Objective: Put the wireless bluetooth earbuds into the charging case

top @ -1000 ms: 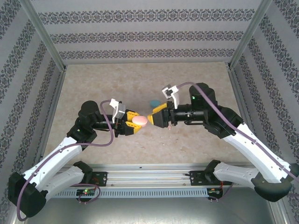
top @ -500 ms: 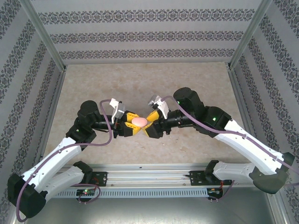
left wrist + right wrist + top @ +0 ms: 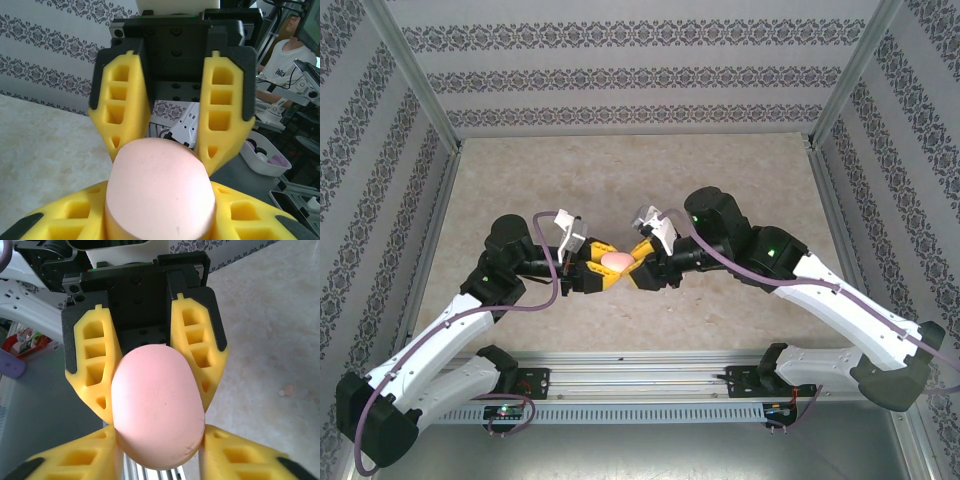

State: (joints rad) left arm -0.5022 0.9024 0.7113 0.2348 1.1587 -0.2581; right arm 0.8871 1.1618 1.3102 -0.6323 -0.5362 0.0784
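Note:
A smooth pink oval charging case [image 3: 616, 261] hangs above the table between both arms. My left gripper [image 3: 604, 268] is shut on its left end; in the left wrist view its yellow fingers [image 3: 65, 215] flank the case [image 3: 160, 190]. My right gripper [image 3: 632, 266] has come in from the right, and its fingers [image 3: 240, 455] press the case [image 3: 155, 405] on both sides. Each wrist view shows the other gripper's fingers straddling the far end of the case. A tiny pink earbud [image 3: 286, 390] lies on the table to the right.
The beige tabletop [image 3: 740, 180] is boxed in by patterned walls on three sides. An aluminium rail [image 3: 640, 380] runs along the near edge between the arm bases. Beyond the table, a white bowl [image 3: 265, 160] holds small items.
My right arm swung left and lower, brought its gripper onto the pink case and narrowed its jaws onto it. The left arm and the case stayed put.

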